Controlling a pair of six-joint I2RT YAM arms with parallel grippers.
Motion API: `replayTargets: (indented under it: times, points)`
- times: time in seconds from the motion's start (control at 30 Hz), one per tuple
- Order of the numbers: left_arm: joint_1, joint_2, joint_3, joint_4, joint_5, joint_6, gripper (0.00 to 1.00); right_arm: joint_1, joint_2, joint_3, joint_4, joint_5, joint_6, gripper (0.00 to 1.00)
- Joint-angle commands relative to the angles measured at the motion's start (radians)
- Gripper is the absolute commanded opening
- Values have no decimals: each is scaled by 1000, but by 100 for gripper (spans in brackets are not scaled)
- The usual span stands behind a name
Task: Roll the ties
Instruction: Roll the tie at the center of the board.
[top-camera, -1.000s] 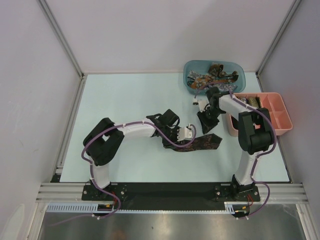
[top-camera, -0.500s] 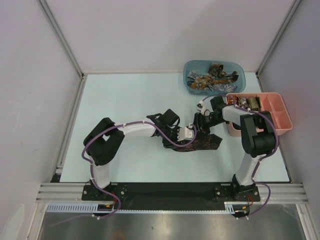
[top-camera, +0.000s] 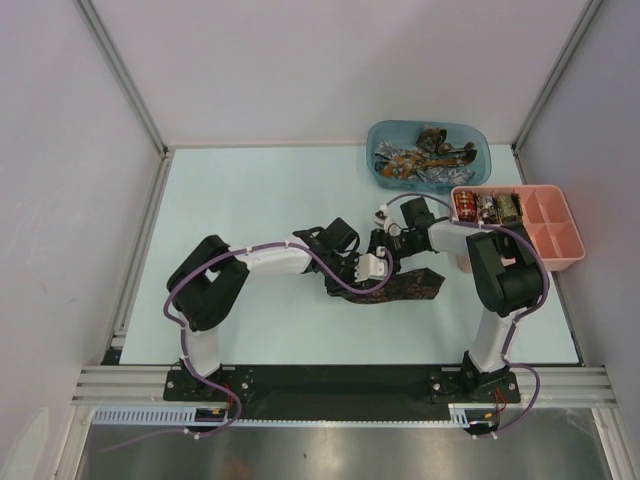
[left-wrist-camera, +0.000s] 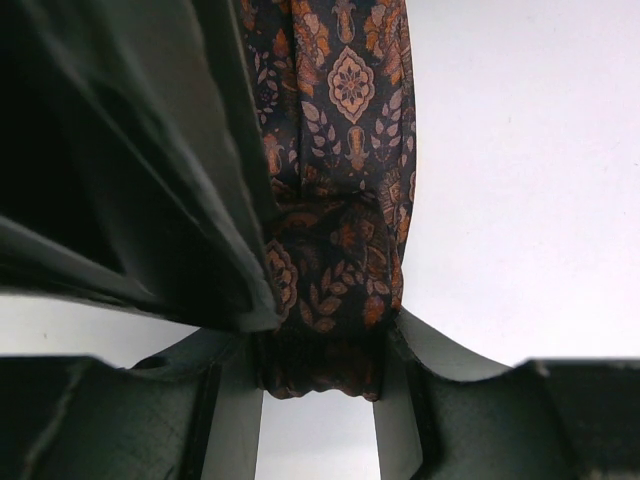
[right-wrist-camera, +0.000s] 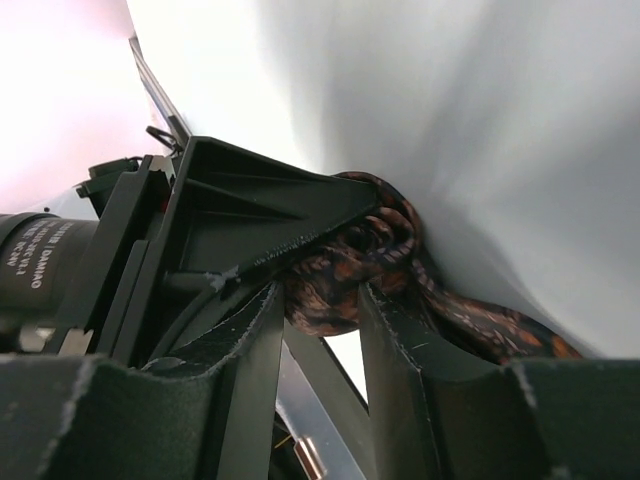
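Pale table (top-camera: 250, 200), patterned tie (left-wrist-camera: 340, 250) in left jaws, seemingly right jaws too.

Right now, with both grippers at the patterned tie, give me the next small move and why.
Probably close the right gripper on the bunched end of the tie. The left gripper clamps that end, the right one's fingers sit either side of it, and the rest of the tie lies flat, unrolled, on the table.
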Motion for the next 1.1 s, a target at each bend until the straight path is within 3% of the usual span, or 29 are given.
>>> replayTargets:
  times: [0.0,0.3,0.43,0.57,0.63,0.7,0.77,0.87,1.07]
  points:
    - [7,35,20,18,-30,6,5,16,14,-18,33,-17,6,40]
    - [7,37,21,17,-31,5,6,33,15,-26,-30,-17,-44,22]
    - [7,39,24,15,-31,5,6,33,21,-24,-45,2,-66,0]
    - [9,37,24,18,-37,-1,10,29,43,-18,-91,43,-118,0]
    - [13,28,21,20,-20,-15,23,21,49,-21,-106,64,-130,0]
    - [32,6,13,34,13,-29,44,15,57,-21,-125,83,-150,0]
    - [52,-38,-10,69,73,-59,59,6,60,-21,-140,106,-172,0]
    - [64,-98,-48,118,130,-89,75,-13,66,-21,-165,133,-198,0]
    - [62,-112,-69,182,171,-141,86,-53,54,-32,-218,192,-236,0]
